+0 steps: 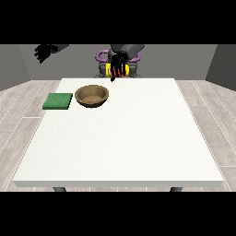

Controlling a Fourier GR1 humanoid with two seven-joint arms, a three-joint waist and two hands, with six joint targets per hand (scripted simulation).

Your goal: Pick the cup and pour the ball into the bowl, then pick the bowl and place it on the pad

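Observation:
A brown wooden bowl [92, 96] stands on the white table [120, 138] at the back left, and I see nothing inside it. A flat green pad [58, 101] lies just left of the bowl. Of the two hands, the one nearer the view's right [117, 67] hangs over the table's far edge, right of and behind the bowl. Its fingers point down and are curled round a yellow cup with a red pattern [118, 72], its yellow showing on both sides of them. The hand at the view's left [44, 50] is raised high, beyond the table's left side, with relaxed fingers and holding nothing. No ball is visible.
The robot's torso [133, 69] sits behind the table's far edge. The table's front edge runs across the bottom of the view, with grey plank floor on both sides.

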